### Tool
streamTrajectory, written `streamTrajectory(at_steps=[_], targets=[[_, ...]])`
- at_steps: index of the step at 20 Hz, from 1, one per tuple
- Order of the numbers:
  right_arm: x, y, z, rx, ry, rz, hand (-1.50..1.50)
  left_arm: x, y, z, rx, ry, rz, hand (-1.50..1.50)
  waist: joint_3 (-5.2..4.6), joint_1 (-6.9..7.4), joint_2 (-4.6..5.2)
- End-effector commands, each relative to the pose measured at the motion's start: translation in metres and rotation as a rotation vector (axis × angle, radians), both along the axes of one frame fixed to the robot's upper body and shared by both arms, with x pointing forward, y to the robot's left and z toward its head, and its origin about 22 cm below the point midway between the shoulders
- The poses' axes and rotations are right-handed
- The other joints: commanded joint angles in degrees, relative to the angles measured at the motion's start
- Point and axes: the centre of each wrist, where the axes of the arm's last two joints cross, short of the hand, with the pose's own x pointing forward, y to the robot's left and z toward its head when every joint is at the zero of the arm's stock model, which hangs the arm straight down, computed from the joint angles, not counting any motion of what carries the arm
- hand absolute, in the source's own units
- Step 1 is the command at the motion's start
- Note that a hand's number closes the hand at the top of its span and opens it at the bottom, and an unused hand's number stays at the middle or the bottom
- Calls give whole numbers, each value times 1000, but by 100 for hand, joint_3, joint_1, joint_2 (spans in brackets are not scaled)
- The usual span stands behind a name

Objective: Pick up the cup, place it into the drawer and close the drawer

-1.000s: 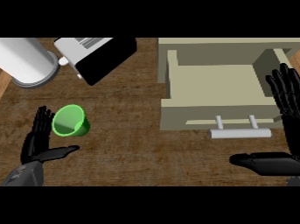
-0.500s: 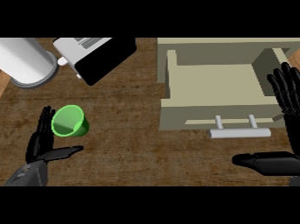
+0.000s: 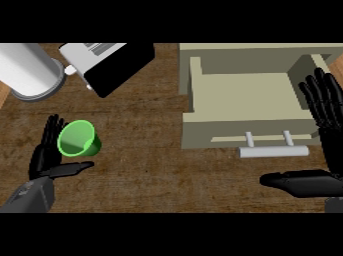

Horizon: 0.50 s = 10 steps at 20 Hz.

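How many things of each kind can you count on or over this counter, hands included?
Cup, green: 1
Drawer, open: 1
Cylinder, white: 1
Appliance, black and white: 1
Hands, left hand and right hand: 2
Total: 6

Open counter (image 3: pixel 148 155) lies between cup (image 3: pixel 78 140) and drawer (image 3: pixel 240 95); the right hand (image 3: pixel 333 116) overlaps the drawer's right wall.

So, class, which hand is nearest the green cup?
The left hand, open right beside the cup; the right hand stands far off by the open drawer.
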Motion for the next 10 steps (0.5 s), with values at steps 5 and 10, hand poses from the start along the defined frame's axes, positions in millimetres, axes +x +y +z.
streamTrajectory(at_steps=[5, 10], targets=[[4, 1, -11, 9, 15, 19, -150, 13, -34, -3, -170, -134, -117, 150, 2, 5, 5], [-3, -17, -13, 0, 25, -4, -150, 14, -37, -3, -243, -145, -212, 150, 2, -27, 0]])
